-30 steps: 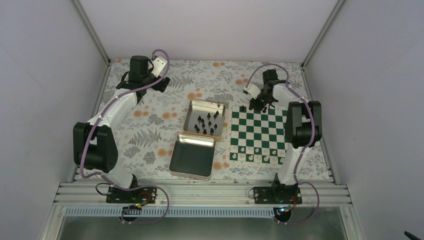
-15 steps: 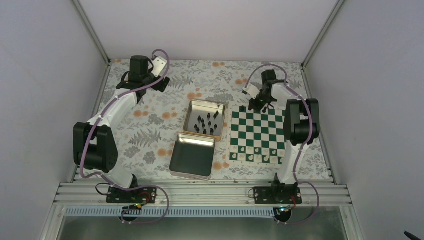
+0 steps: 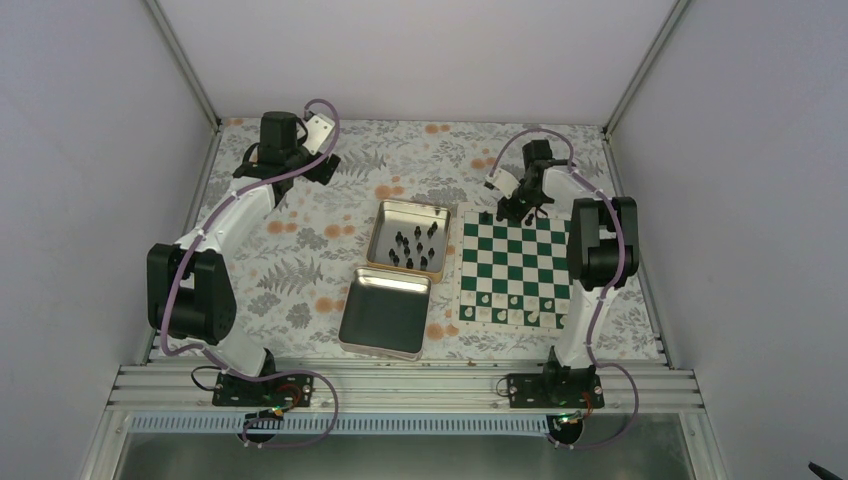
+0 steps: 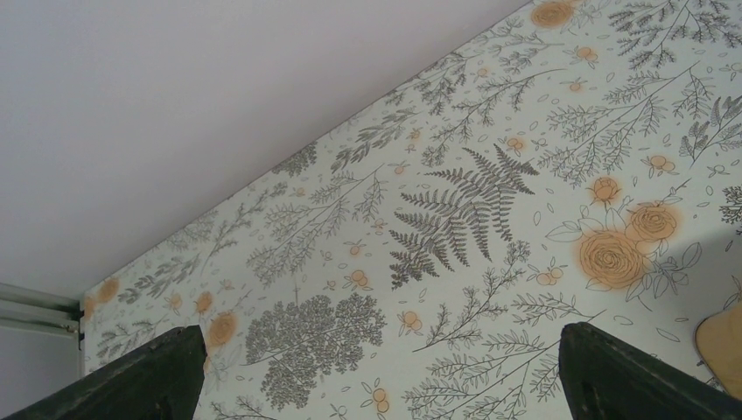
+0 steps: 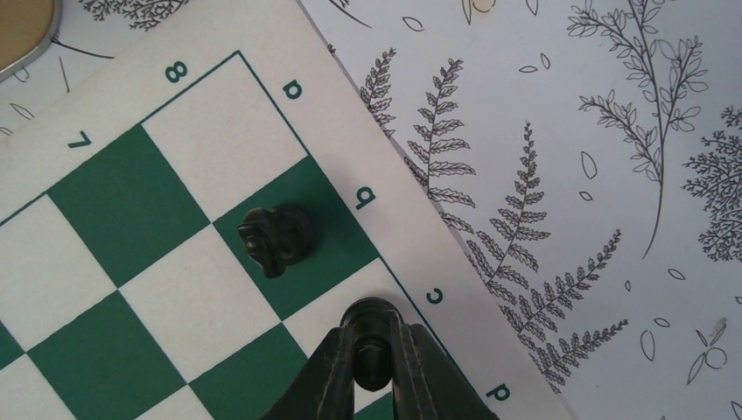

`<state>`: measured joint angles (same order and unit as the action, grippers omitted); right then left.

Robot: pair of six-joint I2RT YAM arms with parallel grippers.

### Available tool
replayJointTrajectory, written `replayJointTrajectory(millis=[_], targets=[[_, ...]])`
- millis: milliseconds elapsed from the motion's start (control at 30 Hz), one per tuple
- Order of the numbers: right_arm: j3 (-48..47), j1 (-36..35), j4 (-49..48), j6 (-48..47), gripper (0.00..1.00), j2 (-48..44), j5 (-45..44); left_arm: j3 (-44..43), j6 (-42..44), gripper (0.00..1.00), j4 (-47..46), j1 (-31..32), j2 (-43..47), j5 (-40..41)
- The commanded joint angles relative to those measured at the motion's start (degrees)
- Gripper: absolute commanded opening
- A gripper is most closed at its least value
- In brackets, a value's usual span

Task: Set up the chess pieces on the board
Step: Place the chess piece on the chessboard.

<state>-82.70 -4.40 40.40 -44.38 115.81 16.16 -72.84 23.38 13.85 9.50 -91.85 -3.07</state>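
— What has your right gripper (image 5: 371,348) got?
— I have it clamped on a black chess piece (image 5: 368,364) at square c8 of the board (image 5: 122,206), beside another black piece (image 5: 278,238) standing on b8.
— And your left gripper (image 4: 378,350)?
— Mine's spread wide above the floral table (image 4: 455,219).

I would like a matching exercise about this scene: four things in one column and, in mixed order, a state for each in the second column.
Things
1. far tin
2. near tin
3. left gripper
4. right gripper

States
A. shut on a black chess piece over the board
B. holds nothing
C. open above the tablecloth
D. holds loose black chess pieces

Pairs: 1-D, 2-B, 3-C, 4-A
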Motion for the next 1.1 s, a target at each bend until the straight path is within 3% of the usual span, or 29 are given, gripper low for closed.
replayJointTrajectory(millis=[0, 467, 733, 1067], targets=[[-1.00, 0.41, 0.99, -0.74, 0.10, 0.08, 1.35, -0.46, 0.35, 1.00, -0.70, -0.05, -0.79, 0.07], [-1.38, 0.42, 2.05, -0.92, 0.05, -0.67, 1.36, -0.41, 0.35, 1.00, -0.97, -0.09, -0.83, 0.50], [-1.76, 0.40, 2.13, -1.19, 0.19, 0.04, 1.28, -0.29, 0.52, 1.00, -0.90, -0.09, -0.79, 0.54], [-2.39, 0.42, 2.66, -1.19, 0.26, -1.51, 1.30, -0.24, 0.61, 1.00, -1.00, -0.09, -0.98, 0.87]])
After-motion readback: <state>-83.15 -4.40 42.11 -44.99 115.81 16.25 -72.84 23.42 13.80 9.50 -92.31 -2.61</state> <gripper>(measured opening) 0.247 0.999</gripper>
